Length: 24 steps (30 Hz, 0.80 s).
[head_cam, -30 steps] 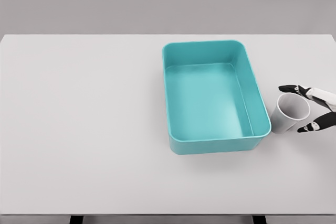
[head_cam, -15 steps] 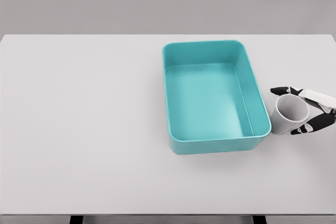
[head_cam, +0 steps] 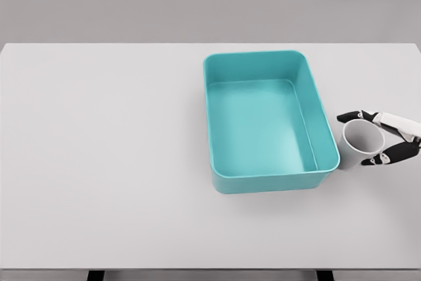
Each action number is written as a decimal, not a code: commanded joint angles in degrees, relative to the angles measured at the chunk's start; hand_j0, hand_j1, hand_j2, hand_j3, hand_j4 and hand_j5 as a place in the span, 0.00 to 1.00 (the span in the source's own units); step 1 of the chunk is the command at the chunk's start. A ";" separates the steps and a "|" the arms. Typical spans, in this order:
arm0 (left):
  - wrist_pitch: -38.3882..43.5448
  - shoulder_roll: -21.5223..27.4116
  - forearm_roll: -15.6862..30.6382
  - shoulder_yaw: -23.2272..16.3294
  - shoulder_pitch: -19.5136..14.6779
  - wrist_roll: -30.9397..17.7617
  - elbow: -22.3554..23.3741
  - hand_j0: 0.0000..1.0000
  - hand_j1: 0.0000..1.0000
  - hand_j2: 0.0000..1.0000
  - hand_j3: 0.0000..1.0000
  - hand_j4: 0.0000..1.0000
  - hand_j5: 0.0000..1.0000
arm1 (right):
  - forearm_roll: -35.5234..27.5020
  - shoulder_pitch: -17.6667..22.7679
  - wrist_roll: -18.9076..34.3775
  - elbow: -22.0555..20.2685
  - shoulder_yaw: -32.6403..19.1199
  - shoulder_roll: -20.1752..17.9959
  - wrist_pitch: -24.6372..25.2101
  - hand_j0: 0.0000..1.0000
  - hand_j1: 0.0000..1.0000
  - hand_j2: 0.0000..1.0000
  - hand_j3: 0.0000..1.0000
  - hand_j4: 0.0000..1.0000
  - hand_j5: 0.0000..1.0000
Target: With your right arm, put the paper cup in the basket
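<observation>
White paper cup [head_cam: 360, 144], just right of the teal basket [head_cam: 263, 176], is bracketed by the right hand [head_cam: 388, 137], fingers [head_cam: 350, 117] half-curled, grip unconfirmed; closure should be completed before lifting.

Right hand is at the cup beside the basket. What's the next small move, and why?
Probably close the fingers firmly on the paper cup, then lift. The right hand has dark fingertips on either side of its rim, yet the cup looks to be on the table, just right of the teal basket. It must clear that wall before moving left over the basket.
</observation>
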 commanded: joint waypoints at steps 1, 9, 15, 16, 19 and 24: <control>0.01 0.00 0.00 0.00 0.00 -0.01 0.01 1.00 1.00 1.00 1.00 1.00 1.00 | -0.67 0.00 -0.01 -0.09 -0.06 -0.09 0.11 0.84 0.84 0.84 0.84 0.84 0.84; -0.07 0.00 0.00 0.00 0.00 -0.01 0.01 1.00 1.00 1.00 1.00 1.00 1.00 | -4.36 0.00 -0.01 0.96 -0.59 0.09 0.11 0.70 0.70 0.70 0.70 0.70 0.70; 0.01 0.00 0.00 0.00 0.00 -0.01 0.01 1.00 1.00 1.00 1.00 1.00 1.00 | -6.12 0.00 -0.01 1.05 -2.26 0.35 0.11 0.69 0.69 0.69 0.69 0.69 0.69; 0.01 0.00 0.00 0.00 0.00 -0.01 0.01 1.00 1.00 1.00 1.00 1.00 1.00 | -6.12 0.00 -0.01 1.05 -2.43 0.35 0.11 0.69 0.69 0.69 0.69 0.69 0.69; 0.01 0.00 0.00 0.00 0.00 -0.01 0.01 1.00 1.00 1.00 1.00 1.00 1.00 | -6.91 0.00 -0.01 1.66 -3.40 0.18 0.11 0.69 0.69 0.69 0.69 0.69 0.69; 0.01 0.00 0.00 0.00 0.00 -0.01 0.01 1.00 1.00 1.00 1.00 1.00 1.00 | -9.72 0.00 -0.01 2.19 -6.65 0.44 0.11 0.69 0.69 0.69 0.69 0.69 0.69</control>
